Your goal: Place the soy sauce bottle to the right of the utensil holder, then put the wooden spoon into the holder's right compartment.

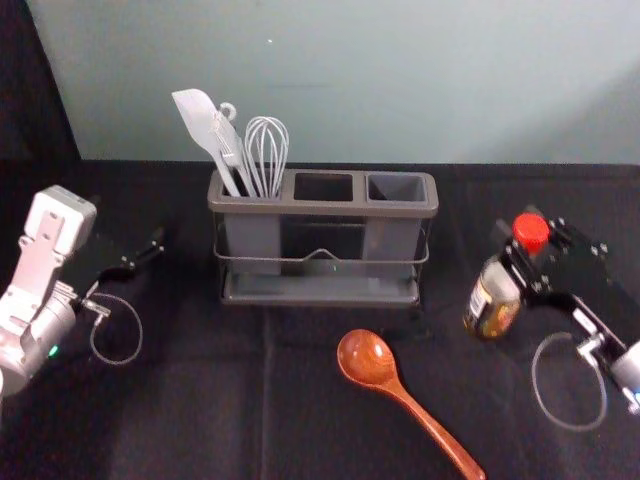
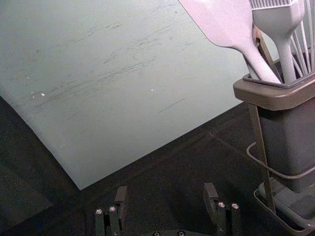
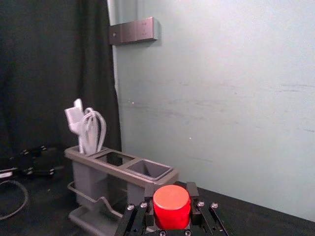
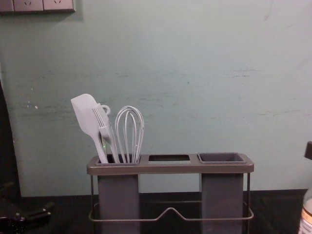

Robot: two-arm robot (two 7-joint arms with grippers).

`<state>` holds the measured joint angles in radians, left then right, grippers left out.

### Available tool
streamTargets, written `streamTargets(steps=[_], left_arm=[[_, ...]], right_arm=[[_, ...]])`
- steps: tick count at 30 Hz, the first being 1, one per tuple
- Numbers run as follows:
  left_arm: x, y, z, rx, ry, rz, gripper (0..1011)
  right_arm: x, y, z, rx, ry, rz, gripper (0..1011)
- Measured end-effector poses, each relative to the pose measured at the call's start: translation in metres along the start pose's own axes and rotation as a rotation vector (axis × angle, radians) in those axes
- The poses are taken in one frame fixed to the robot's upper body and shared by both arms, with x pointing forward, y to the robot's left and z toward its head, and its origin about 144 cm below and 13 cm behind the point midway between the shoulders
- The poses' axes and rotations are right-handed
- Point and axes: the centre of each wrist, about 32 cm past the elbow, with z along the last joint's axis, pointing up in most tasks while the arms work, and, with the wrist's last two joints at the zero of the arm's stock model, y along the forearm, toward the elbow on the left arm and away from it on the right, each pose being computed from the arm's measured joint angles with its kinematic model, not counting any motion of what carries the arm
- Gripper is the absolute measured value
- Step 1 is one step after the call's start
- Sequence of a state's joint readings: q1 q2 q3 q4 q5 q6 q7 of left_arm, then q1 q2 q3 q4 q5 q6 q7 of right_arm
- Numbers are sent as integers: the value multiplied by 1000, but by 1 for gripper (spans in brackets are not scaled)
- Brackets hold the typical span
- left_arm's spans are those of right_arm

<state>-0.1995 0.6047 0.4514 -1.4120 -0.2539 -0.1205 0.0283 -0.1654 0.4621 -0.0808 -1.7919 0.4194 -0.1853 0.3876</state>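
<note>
right end effector clamped on soy sauce bottle, tilted. utensil holder to its left; wooden spoon on desk, left and nearer the robot. left end effector wide, beyond holder's left side.

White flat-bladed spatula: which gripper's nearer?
Left. The left gripper is off the grey plastic holder's left end, where the spatula stands; the right gripper is beyond the other end, holding the red-capped glass bottle.

soft light, faint shadow on wall
</note>
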Motion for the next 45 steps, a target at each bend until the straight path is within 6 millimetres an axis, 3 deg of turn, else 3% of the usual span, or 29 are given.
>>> streamTargets(steps=[8,19,45], left_arm=[[0,0,0,0,0,0,1000],[0,0,0,0,0,0,1000],[0,0,0,0,0,0,1000]], right_arm=[[19,33,-17,14,33,-34,392],[28,59,-32,7,85,-37,392],[36,80,-52,18,130,-30,392]])
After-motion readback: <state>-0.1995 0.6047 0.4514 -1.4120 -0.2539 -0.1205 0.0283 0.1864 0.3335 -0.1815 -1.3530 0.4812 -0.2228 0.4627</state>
